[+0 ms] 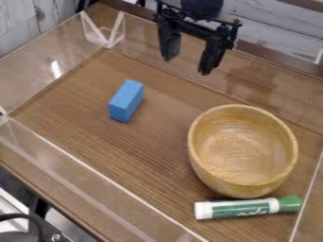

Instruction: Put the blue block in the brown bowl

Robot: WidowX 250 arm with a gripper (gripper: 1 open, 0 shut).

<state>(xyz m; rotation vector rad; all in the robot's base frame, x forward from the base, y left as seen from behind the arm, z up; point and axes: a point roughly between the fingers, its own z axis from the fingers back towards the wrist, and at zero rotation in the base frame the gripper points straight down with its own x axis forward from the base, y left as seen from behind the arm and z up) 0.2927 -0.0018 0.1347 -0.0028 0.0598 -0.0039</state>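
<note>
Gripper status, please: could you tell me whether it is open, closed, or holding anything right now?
Gripper: open, holding nothing, above the table.

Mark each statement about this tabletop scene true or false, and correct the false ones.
1. The blue block lies inside the brown bowl. False: it lies on the table, to the left of the bowl in this view.
2. The gripper is open and holds nothing. True.
3. The bowl is empty. True.
4. The green-and-white marker stands upright beside the block. False: it lies flat in front of the bowl, far from the block.
5. The gripper touches the block. False: it hangs behind the block, apart from it.
</note>
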